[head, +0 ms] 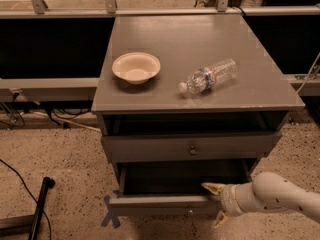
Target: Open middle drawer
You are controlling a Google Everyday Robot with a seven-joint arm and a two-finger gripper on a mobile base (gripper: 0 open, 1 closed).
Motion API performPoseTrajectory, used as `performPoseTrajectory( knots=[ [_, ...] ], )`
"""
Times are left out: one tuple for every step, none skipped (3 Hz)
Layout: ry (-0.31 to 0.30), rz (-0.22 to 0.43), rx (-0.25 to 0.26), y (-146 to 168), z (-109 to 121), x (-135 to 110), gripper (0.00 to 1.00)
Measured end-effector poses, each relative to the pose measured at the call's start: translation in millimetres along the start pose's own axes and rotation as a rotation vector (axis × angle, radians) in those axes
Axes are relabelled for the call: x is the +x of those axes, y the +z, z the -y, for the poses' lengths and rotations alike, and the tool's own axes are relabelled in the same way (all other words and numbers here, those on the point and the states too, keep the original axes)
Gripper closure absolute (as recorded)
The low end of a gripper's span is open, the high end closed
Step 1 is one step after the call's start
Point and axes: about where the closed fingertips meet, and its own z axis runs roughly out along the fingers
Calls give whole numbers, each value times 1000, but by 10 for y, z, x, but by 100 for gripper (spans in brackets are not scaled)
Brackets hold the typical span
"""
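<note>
Speckled floor (60,154) runs under a grey cabinet (165,34) set against a dark, railed wall. The middle drawer (160,204) is low in that cabinet, its front panel standing clear of the carcass with a dark interior showing behind it. At the panel's right end is the gripper (211,205), its fingers spread apart: one reaches over the panel's top edge into the drawer, the other hangs lower in front, and nothing is clamped between them. By the look of it the drawer is well on its way out. To finish cleanly, the inner finger should bear flat on the back of the panel and the pull should run straight along the slides, since the hold is off to one side and could skew the drawer. Above it, the taller-fronted drawer (150,148) is slightly ajar. On top, a pale bowl (136,66) sits well apart from a plastic bottle (209,76) lying on its side. A dark pole (39,206) and a cable (15,174) lie on the floor to one side.
</note>
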Motion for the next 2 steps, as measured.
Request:
performPoseTrajectory(
  knots=[
    [9,19,3,-123,6,-71,11],
    [-12,8,18,-358,117,-203,29]
  ],
)
